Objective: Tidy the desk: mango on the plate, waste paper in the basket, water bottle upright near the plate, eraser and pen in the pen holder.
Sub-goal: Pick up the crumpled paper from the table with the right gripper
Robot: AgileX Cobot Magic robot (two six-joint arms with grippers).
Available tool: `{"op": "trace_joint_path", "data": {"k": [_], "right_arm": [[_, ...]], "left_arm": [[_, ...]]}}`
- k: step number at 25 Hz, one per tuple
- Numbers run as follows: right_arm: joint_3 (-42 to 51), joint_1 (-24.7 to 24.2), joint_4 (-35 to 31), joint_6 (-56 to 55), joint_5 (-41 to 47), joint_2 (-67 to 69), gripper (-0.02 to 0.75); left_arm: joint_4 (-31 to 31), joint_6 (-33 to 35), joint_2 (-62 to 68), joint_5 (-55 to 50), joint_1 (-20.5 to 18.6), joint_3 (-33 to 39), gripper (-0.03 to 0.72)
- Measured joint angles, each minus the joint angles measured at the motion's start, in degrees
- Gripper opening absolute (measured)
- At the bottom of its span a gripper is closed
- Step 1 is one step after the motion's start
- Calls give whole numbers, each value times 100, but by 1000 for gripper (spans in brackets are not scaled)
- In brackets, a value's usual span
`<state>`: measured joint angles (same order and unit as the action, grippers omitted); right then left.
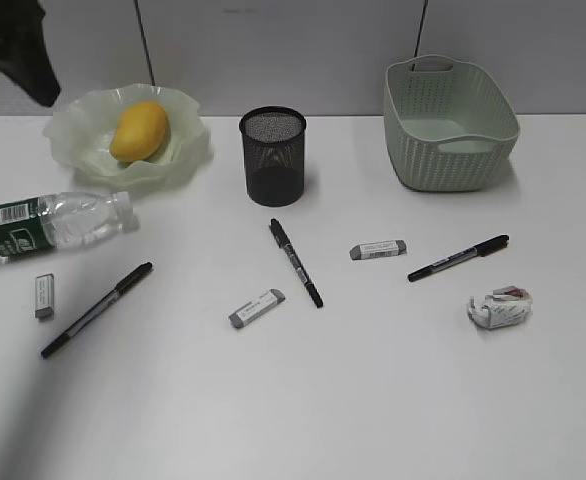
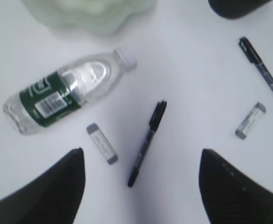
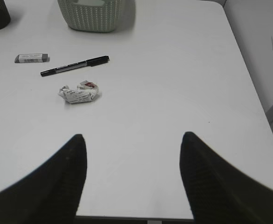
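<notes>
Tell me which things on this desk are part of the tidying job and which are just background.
Part of the job: mango on the plate; water bottle lying down; waste paper; basket; pen holder; three pens; three erasers.

Just background: grey wall behind the desk.

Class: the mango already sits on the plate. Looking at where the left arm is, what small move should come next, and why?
Probably draw the left gripper back out of view, leaving the bottle untouched. The bottle lies on its side beside the plate, while the open, empty jaws are moving high above the desk, with an eraser and pen nearer below.
</notes>
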<state>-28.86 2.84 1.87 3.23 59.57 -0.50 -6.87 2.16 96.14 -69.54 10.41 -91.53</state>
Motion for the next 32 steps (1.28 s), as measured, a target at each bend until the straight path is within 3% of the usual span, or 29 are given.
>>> {"op": "trace_joint_path", "data": {"k": [4, 9, 16, 25, 32], "right_arm": [[0, 0, 0, 0, 0, 0, 502], [0, 0, 0, 0, 0, 0, 502], [0, 0, 0, 0, 0, 0, 498], [0, 0, -1, 0, 0, 0, 496], [0, 0, -1, 0, 0, 0, 496]], "left_arm": [[49, 0, -972, 66, 0, 1286, 571], [54, 0, -2440, 929, 0, 2991, 564], [26, 0, -4659, 1891, 0, 4623, 554], [24, 0, -7503, 1733, 0, 5495, 543], [71, 0, -8322, 1409, 0, 5536, 539]]}}
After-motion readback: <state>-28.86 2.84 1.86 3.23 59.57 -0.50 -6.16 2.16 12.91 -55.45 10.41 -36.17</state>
